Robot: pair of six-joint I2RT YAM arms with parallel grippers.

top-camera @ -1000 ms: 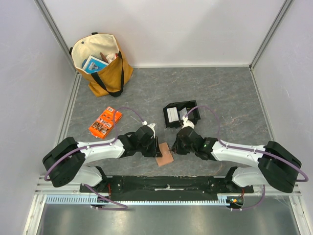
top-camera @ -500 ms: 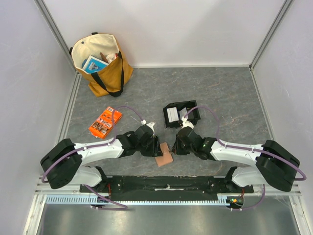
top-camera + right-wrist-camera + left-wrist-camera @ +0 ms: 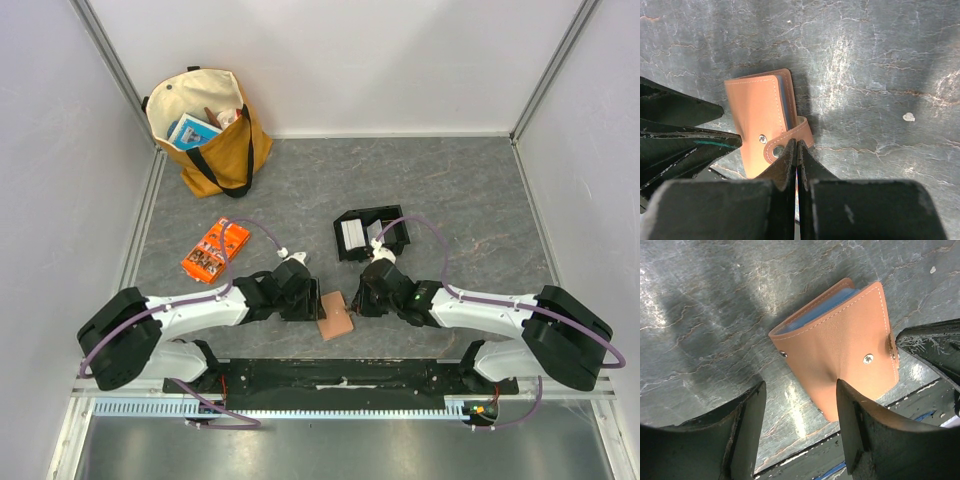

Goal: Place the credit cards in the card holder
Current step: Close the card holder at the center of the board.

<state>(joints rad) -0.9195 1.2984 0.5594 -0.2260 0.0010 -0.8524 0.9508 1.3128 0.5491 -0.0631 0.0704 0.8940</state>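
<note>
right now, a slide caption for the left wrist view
Open left gripper hovers over the folded card holder.

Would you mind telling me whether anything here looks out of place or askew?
The card holder lies folded shut and at a slant between the two arms, and its snap strap is unfastened and curls loose. The credit cards sit in the black tray, apart from the holder.

Nothing legible on the table at this moment. The orange packet (image 3: 215, 250) carries busy white and dark print, and the blue item (image 3: 192, 131) poking out of the tote bag (image 3: 225, 150) has pale markings on its cover, but both are too small to read from the top camera. Up close, the card holder (image 3: 840, 365) shows only tan leather, stitching, metal snaps and bluish plastic sleeves.
</note>
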